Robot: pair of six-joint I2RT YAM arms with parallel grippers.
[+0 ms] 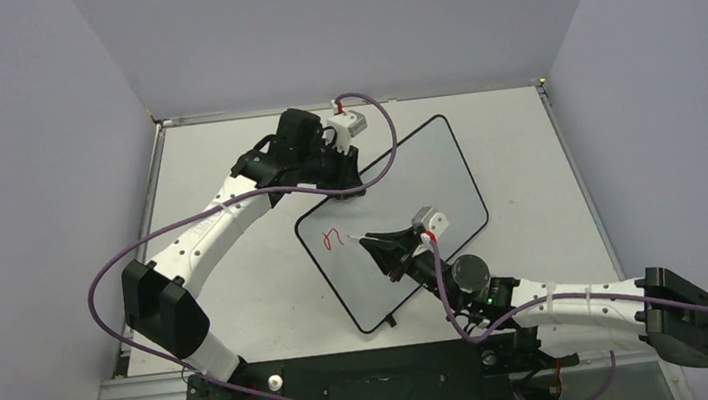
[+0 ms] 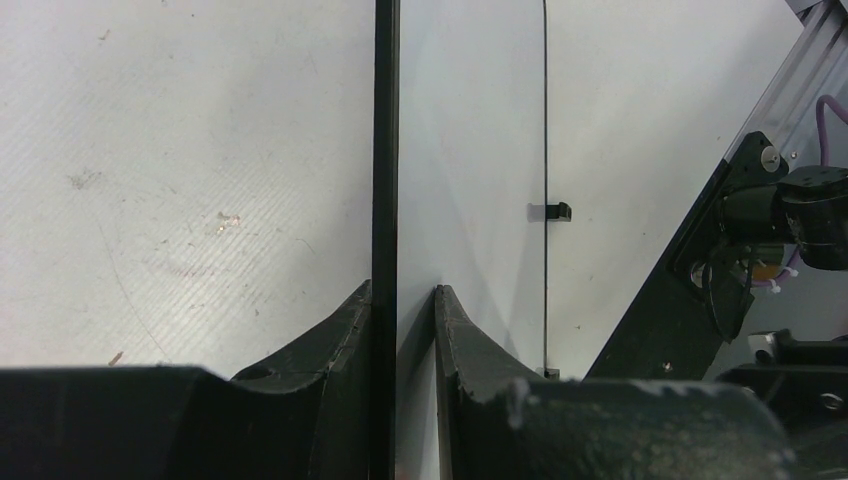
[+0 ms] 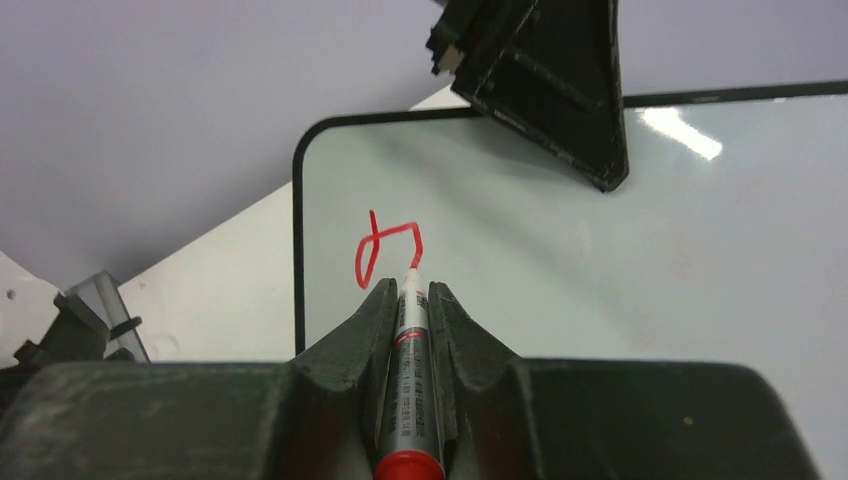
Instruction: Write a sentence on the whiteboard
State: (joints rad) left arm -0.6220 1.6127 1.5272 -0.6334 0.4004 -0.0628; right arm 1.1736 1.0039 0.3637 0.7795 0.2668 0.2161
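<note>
A matte white tabletop (image 1: 251, 302) fills a booth with pale grey-lilac walls (image 1: 31, 136).

The right gripper (image 3: 412, 296) is clamped firmly around a marker (image 3: 408, 400). The marker lies in the groove between the two black fingers (image 3: 360, 335) and points straight ahead (grey printed barrel, red end nearest the wrist camera). Its tip is just off the whiteboard (image 3: 620, 280), near the lower end of a red stroke. That stroke is all that shows of the sentence (image 3: 384, 245). It is one thin looping mark, roughly like a slanted letter h. It sits close to a rounded corner of the board, on the robot's left side.

The left gripper (image 2: 400, 305) pinches the board's thin black rim. One finger sits on each side, so the jaws stand narrow with the edge held between them. Seen from above, this grip is on the far-left long edge of the board, well apart from the marker. A small black clip (image 2: 552, 211) sits on the opposite long edge.

The glossy board lies turned at a diagonal near the middle of the tabletop. One corner points toward the arm bases and another toward the far right. Both white arms reach in from the near edge, each trailing a purple cable (image 1: 102, 279).
</note>
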